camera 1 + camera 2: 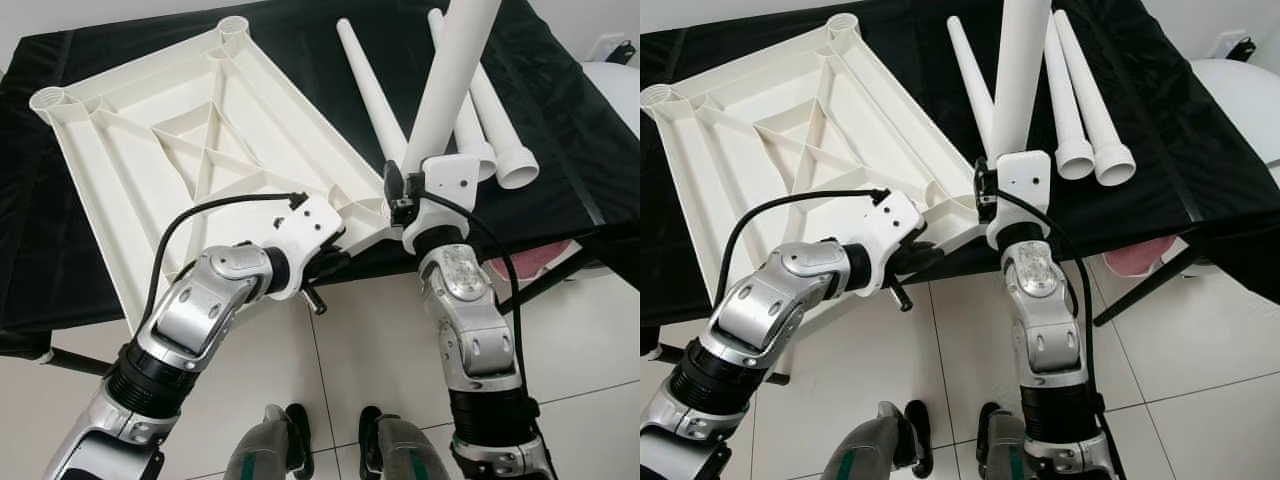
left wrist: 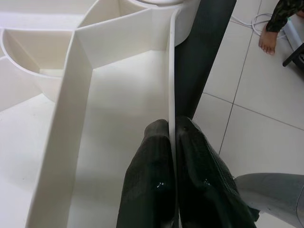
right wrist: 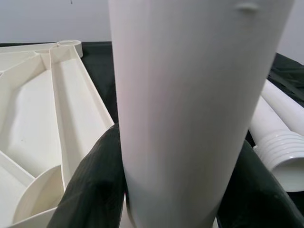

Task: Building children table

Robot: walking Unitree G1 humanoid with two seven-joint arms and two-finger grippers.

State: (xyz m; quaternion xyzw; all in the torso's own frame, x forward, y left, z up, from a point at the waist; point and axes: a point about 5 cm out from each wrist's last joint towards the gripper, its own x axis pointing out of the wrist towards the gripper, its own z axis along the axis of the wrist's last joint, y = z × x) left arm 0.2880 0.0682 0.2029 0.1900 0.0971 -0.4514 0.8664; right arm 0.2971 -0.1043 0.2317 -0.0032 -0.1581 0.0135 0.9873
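White plastic tabletop (image 1: 190, 150) lying upside down on a black-covered table (image 1: 60, 250), ribbed underside up, round leg sockets at its corners, near right corner just inside the table's front edge. Left hand (image 2: 172, 142) at that near corner, its 2 black fingers (image 2: 147, 180) pressed flat against either side of the thin upright rim wall, clamped on the tabletop with no gap showing. Right hand (image 3: 175, 190) just beside that same corner, fingers wrapped round the thick lower part of 1 white table leg (image 1: 455, 70), gripping it firmly on both sides; leg standing nearly upright, tilted a little away from the robot, its lower end close to the corner socket, though seated or merely above it cannot be told. 3 more white legs (image 1: 1080, 90) lying flat on the black cloth beyond and to either side of the held one, 2 of them side by side with ribbed, flared ends toward the robot, the 3rd (image 1: 368, 85) angled alone between these and the tabletop. A person's bare foot (image 2: 268, 40) on the tiles in the left wrist view. Robot's own feet (image 1: 330, 440) on the floor below the table edge.
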